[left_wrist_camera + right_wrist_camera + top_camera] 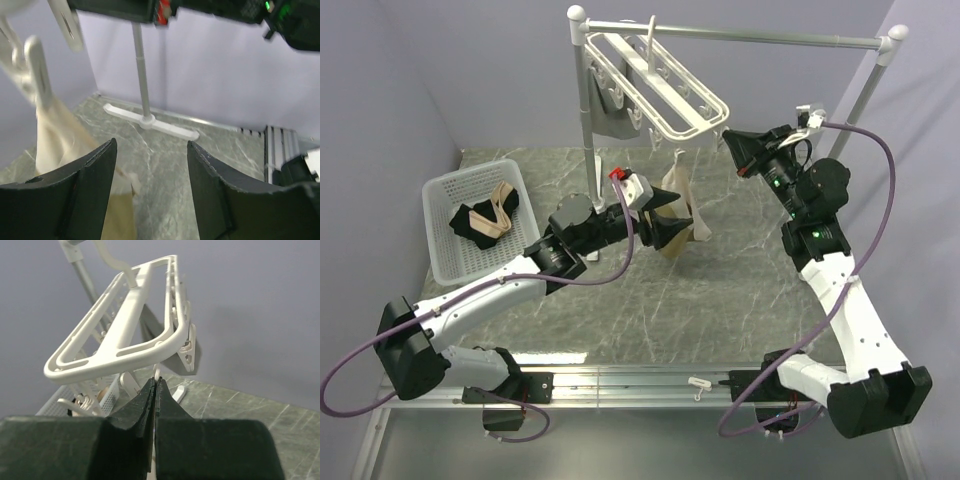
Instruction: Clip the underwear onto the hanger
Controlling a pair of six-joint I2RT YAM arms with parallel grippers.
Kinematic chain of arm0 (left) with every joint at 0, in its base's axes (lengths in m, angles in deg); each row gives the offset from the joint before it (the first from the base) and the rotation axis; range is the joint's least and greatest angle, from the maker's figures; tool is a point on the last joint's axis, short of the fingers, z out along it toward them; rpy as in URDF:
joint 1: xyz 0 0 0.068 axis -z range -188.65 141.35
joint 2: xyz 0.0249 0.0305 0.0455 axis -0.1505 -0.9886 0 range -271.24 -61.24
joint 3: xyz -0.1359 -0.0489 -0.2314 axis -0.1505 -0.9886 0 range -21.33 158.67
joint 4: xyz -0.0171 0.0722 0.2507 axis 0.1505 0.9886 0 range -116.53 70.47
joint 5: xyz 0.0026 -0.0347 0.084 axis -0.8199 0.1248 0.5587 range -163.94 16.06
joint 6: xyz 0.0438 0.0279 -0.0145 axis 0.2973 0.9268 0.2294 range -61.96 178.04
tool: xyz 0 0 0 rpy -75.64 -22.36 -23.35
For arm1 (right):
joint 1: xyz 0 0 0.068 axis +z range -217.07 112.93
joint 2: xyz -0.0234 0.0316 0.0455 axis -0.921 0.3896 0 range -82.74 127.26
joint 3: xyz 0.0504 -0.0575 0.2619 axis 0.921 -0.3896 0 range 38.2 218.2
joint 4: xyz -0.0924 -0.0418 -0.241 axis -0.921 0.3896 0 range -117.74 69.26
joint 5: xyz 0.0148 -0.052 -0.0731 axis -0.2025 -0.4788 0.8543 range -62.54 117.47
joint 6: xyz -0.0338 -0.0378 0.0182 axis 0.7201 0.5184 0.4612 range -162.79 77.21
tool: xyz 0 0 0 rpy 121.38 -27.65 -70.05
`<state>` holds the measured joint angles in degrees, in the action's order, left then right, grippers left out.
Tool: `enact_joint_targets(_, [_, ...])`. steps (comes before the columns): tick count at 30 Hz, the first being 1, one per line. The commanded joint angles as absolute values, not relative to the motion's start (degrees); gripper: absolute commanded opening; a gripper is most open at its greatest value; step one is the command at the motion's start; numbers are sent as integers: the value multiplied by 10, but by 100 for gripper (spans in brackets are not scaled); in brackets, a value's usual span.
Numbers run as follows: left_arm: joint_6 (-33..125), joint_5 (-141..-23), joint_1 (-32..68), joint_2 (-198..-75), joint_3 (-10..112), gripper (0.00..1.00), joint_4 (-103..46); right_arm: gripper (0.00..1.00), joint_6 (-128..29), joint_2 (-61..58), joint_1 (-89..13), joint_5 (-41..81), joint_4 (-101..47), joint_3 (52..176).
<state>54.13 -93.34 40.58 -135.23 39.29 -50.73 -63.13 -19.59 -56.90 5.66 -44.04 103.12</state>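
Note:
The white hanger hangs by its hook from the rail; it also fills the right wrist view. The tan underwear dangles from one of its clips, below the frame's near end. In the left wrist view the fabric hangs from a white clip at the left. My left gripper is open, its left finger against the fabric's lower part, nothing between the jaws. My right gripper is shut, a small white clip pinched at its tips under the frame's corner.
The silver rail stand spans the back; its post and foot lie ahead of the left gripper. A grey garment hangs at the hanger's far end. A white basket with black and beige cloths stands left. A loose clip lies in front.

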Motion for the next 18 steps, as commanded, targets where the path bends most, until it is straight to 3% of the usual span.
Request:
enact_joint_targets(1, [551,-829,428,-1353,448,63,-518,0,-627,-217,-548,96,-418,1024])
enact_joint_targets(11, [618,-654,491,-1431,520,54,-533,0,-629,-222,-503,179,-378,1031])
enact_joint_targets(18, [629,-603,493,-1479,576,58,-503,0,-637,-225,-485,191,-381,1028])
